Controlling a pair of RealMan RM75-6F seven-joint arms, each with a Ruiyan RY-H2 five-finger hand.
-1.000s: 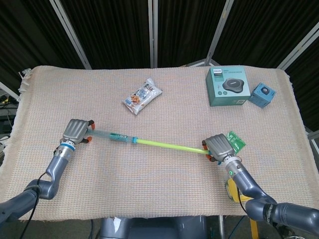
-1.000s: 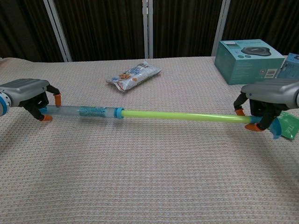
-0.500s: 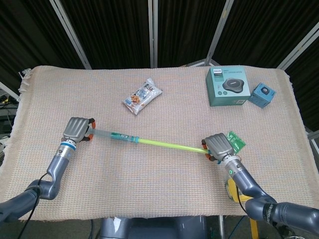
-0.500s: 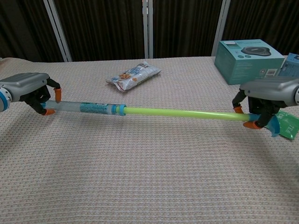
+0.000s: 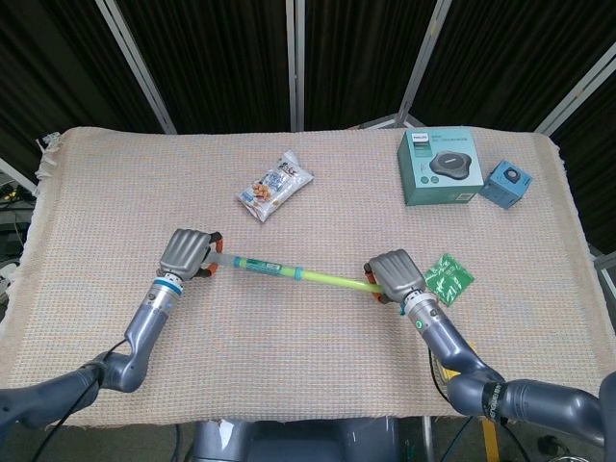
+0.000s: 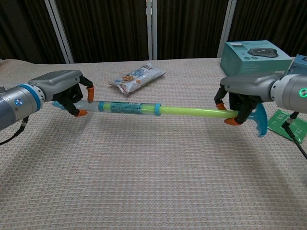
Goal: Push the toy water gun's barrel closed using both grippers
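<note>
- The water gun (image 5: 289,272) was held off the table (image 5: 115,192), near its front middle, slanting across between the two hands.
- Its clear barrel end was gripped by the left hand (image 5: 189,254), fingers curled around it.
- The handle end of the green rod (image 6: 194,111) was gripped by the right hand (image 5: 393,275).
- A snack bag (image 5: 275,186) lay behind the gun, well apart from it.
- A teal box (image 5: 440,166) and a small blue box (image 5: 507,183) stood at the far right.
- A green packet (image 5: 449,278) lay just beside the right hand.
</note>
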